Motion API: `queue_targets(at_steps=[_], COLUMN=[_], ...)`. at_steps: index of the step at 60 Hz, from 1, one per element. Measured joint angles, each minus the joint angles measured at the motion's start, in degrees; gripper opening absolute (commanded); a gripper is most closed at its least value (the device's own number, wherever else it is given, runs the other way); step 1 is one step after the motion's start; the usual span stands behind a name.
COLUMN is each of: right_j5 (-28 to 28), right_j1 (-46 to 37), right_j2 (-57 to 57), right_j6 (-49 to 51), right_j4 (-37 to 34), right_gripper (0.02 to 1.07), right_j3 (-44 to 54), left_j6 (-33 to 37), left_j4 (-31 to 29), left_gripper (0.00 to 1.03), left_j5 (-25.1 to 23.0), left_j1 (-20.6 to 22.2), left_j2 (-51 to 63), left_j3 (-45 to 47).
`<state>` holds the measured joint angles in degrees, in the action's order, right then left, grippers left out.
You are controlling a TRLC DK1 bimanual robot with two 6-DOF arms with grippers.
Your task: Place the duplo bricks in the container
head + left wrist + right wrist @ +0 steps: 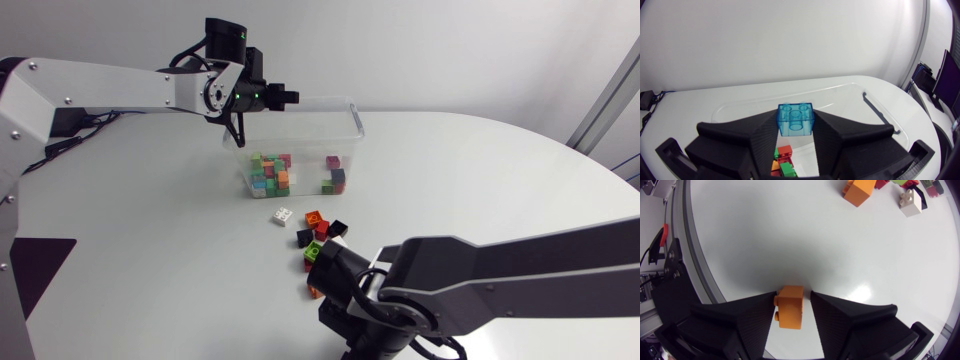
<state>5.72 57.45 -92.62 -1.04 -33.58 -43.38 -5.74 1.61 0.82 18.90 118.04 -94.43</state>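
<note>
Left wrist view: left gripper pinches a translucent blue plastic brick above the clear plastic container, seemingly for dropping; right gripper has its open fingers around an orange plastic brick.

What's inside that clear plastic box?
Coloured duplo bricks in two heaps inside the container; lower ones are covered by those on top, and the left gripper hides its back corner.

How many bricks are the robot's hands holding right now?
1. A clear blue brick in the left hand above the box; an orange brick on the table between the right hand's open fingers, not yet held.
</note>
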Motion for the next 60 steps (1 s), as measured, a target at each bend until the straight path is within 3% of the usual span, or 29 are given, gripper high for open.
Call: queue_targets(at_steps=[6, 10, 18, 38, 51, 60], right_j5=[-1.81, -3.10, -4.35, -6.25, -6.67, -6.56], right_j1=[0.63, 1.05, 1.38, -3.76, -11.74, -16.48], right_j2=[0.07, 0.61, 3.06, 16.15, 18.71, 18.03], right_j6=[0.00, 0.00, 0.02, 0.98, 3.28, 4.11], right_j4=[0.24, 0.35, -3.30, -15.37, -16.13, -13.11], right_gripper=[0.36, 0.35, 0.35, 0.36, 0.37, 0.37], right_j3=[0.24, 0.70, 1.97, -4.59, -13.86, -19.32], left_j6=[0.00, 0.00, 0.00, 0.00, 3.39, 6.03], left_j4=[-0.02, -0.09, -0.37, -4.09, -11.17, -19.89], left_gripper=[0.60, 0.68, 0.97, 0.98, 0.98, 0.98], left_j5=[0.15, 0.15, 0.15, 0.15, -1.07, -5.49], left_j1=[-0.15, -0.37, -0.52, -0.85, -0.22, 0.31], left_j2=[0.76, 0.87, 0.90, -4.33, -23.50, -34.56], left_j3=[-0.61, -0.79, -1.07, 0.20, 9.62, 16.28])
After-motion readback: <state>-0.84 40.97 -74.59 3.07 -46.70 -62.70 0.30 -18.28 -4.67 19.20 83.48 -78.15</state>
